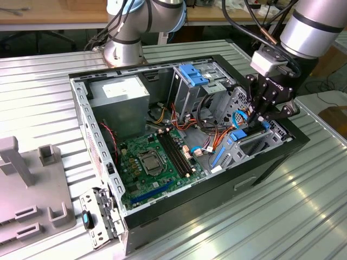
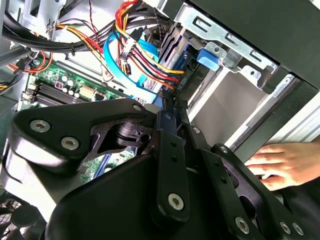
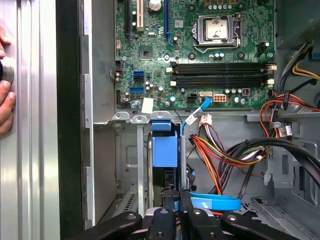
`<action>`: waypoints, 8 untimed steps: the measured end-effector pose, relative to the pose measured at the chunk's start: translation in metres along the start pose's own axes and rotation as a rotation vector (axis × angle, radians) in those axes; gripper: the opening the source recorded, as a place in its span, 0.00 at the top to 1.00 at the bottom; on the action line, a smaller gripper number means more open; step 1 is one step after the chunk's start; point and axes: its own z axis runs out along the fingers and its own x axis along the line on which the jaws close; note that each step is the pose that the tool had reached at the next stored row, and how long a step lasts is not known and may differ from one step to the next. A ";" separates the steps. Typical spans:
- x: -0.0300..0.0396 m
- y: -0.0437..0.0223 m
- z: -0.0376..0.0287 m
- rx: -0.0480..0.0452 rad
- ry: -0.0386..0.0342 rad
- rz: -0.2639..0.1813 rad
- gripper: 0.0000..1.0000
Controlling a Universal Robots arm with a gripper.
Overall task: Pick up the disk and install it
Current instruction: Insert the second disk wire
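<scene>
End effector down in the drive bay of the open computer case

The black end effector [image 1: 259, 120] hangs inside the open black computer case [image 1: 260, 162] at the exterior view's right, its fingers drawn close on the upper edge of the disk [image 3: 165, 150], a flat drive with blue plastic rails that stands on edge in the grey metal bay [image 3: 130, 165]. Orange, red and blue cables [image 3: 220, 150] run just beside it. The green motherboard [image 1: 157, 160] lies near. A hand [image 2: 280, 162] rests outside the case on the ribbed metal tabletop [image 1: 260, 216].
</scene>
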 end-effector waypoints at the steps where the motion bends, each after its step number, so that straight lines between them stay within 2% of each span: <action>1: 0.0002 0.0000 0.0000 0.0000 -0.0001 0.000 0.84; 8: 0.0016 -0.0001 0.0008 0.0000 -0.0018 0.000 0.84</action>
